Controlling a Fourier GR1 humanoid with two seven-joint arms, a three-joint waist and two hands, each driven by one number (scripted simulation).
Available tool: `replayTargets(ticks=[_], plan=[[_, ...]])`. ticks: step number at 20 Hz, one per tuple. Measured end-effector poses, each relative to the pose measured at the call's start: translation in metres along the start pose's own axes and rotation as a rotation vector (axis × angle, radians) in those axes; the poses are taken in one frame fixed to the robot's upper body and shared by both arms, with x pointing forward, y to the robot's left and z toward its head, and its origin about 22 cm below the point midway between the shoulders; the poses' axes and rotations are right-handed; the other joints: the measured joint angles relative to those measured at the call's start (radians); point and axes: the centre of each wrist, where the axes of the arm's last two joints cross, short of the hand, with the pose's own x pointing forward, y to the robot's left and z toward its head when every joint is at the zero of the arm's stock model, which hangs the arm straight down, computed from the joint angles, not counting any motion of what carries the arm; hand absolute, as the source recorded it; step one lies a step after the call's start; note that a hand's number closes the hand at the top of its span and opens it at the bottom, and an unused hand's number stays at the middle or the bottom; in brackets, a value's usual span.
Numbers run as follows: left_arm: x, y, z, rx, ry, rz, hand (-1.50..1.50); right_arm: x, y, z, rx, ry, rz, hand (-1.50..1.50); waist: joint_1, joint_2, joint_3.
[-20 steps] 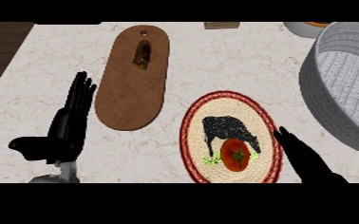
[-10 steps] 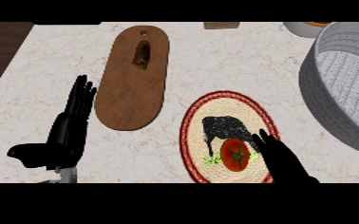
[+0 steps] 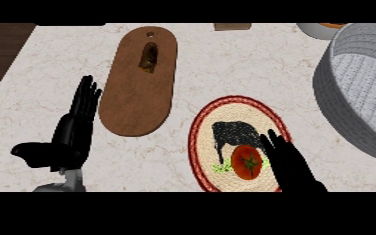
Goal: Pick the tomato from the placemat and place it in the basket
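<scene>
A red tomato (image 3: 246, 163) with a green stem lies on the round woven placemat (image 3: 236, 107), which has a red rim and a black animal figure. My right hand (image 3: 291, 165) is open just to the tomato's right, fingers straight and close beside it. Whether they touch it I cannot tell. The grey basket (image 3: 345, 89) stands at the right edge, partly cut off. My left hand (image 3: 73, 129) rests open at the lower left, fingers up, far from the tomato.
A brown oval cutting board (image 3: 136, 99) with a small dark object (image 3: 149, 58) on it lies left of the placemat. A bowl (image 3: 323, 28) and a brown item (image 3: 232, 26) sit at the counter's far edge.
My right hand has moved left across the placemat up to the tomato's right side. The left hand has barely shifted. The tomato has stayed in place.
</scene>
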Motion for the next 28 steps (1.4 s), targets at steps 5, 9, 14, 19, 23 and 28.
replayTargets(ticks=[5,9,14,19,23,28], plan=[[-0.001,0.002,0.001,-0.003,-0.003,-0.006,0.0,0.001,0.007,-0.008,-0.001,0.007,-0.004,-1.5,0.001,0.0,0.0],[0.003,0.0,0.004,-0.003,-0.005,-0.005,0.0,-0.003,0.017,-0.015,0.013,0.018,0.007,-1.5,0.002,0.0,0.0],[0.001,0.006,0.0,-0.002,-0.004,-0.006,0.0,-0.006,0.025,-0.023,0.043,0.035,0.022,-1.5,0.002,0.0,0.0],[-0.001,0.006,0.003,-0.001,-0.001,0.001,0.0,-0.012,0.033,-0.024,0.059,0.038,0.016,-1.5,0.002,0.0,0.0],[0.004,0.006,-0.001,-0.002,0.002,0.005,0.0,-0.014,0.043,-0.03,0.071,0.03,0.012,-1.5,0.002,0.0,0.0],[-0.002,0.007,0.002,-0.003,0.002,-0.002,0.0,-0.019,0.051,-0.039,0.077,0.028,0.015,-1.5,0.002,0.0,0.0]])
